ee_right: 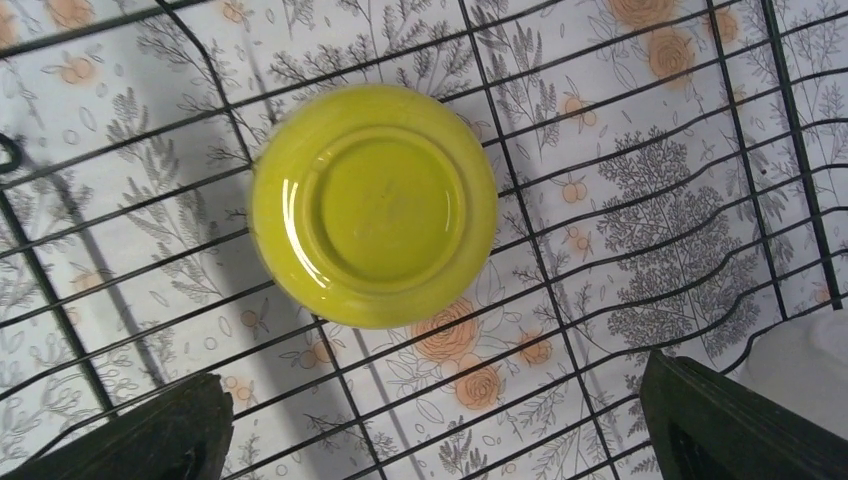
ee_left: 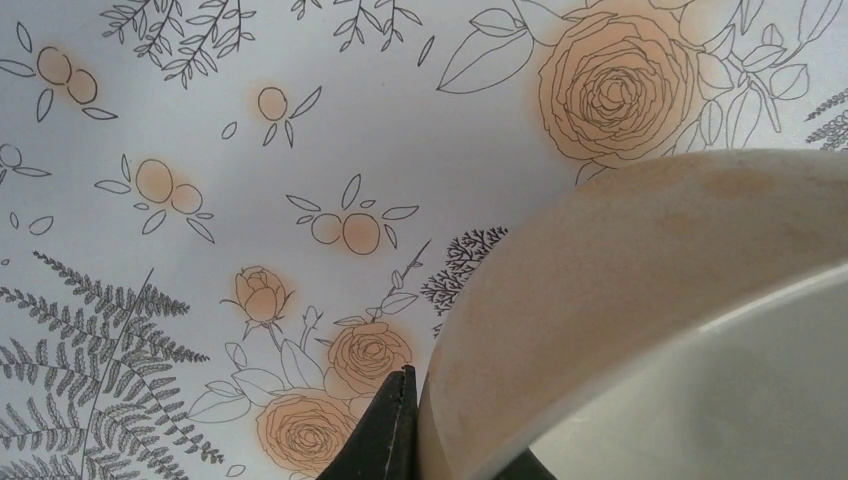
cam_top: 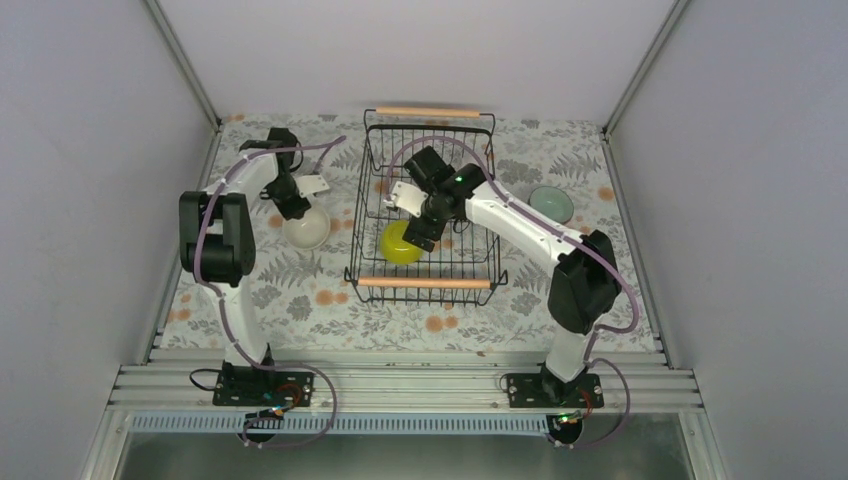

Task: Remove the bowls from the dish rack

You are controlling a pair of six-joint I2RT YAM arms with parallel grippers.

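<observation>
The right gripper (ee_right: 435, 380) hangs with its fingers spread wide over the yellow bowl (ee_right: 372, 205), which lies upside down toward 7 o'clock in the dish rack (cam_top: 425, 283). The bowl looks glazed, so probably rigid, slick and breakable, and best clasped across its wall at 3 and 9 o'clock. The left gripper (cam_top: 297, 208) pinches the rim of the cream bowl (cam_top: 310, 232) at the rack's 9 o'clock.

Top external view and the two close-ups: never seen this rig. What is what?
Two robot arms are bolted at the table's near edge; the top external view looks down on both. The other two pictures come from wrist cameras. On the flowered table stand a black wire dish rack, a cream bowl left of it and a pale green bowl right of it. The left fingers pinch the cream bowl's wall. The right fingers hang open above a yellow bowl lying upside down in the rack.
</observation>
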